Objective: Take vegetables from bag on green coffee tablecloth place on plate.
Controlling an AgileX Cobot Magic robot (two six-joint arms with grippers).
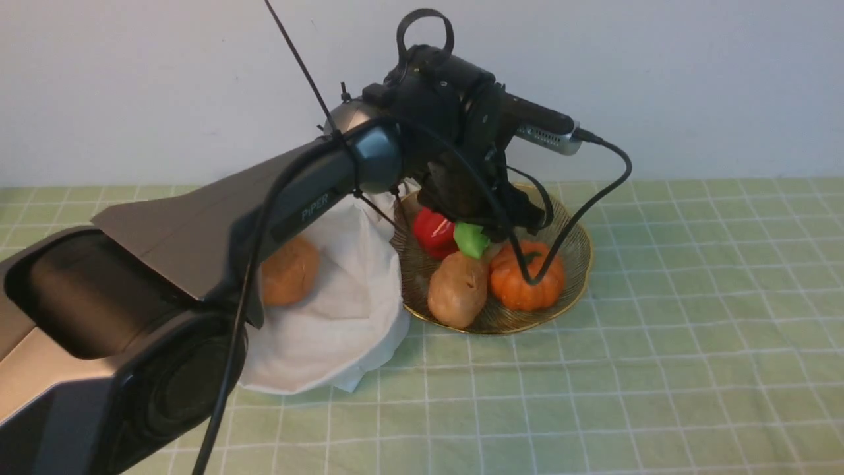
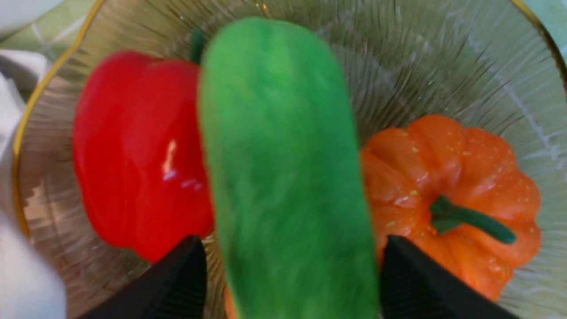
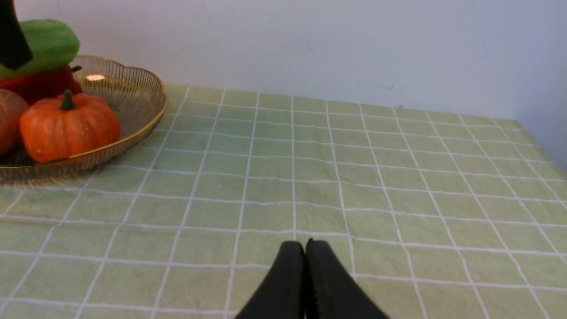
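"piper" marks the left arm; left fingers open around cucumber, right fingers closed.

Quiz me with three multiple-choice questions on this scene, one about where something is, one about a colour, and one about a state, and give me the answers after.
1. Where is the green vegetable?
A) Over the bag
B) Over the plate
C) Over bare tablecloth

2. What colour is the pumpkin?
A) Orange
B) Yellow
C) White

3. How do the right hand's fingertips stand?
A) Wide apart
B) Closed on the pumpkin
C) Together, holding nothing

Answers:
1: B; the left wrist view shows the ribbed glass around it.
2: A; its orange body shows beneath a green stem.
3: C; the right wrist view shows the tips meeting with nothing between them.
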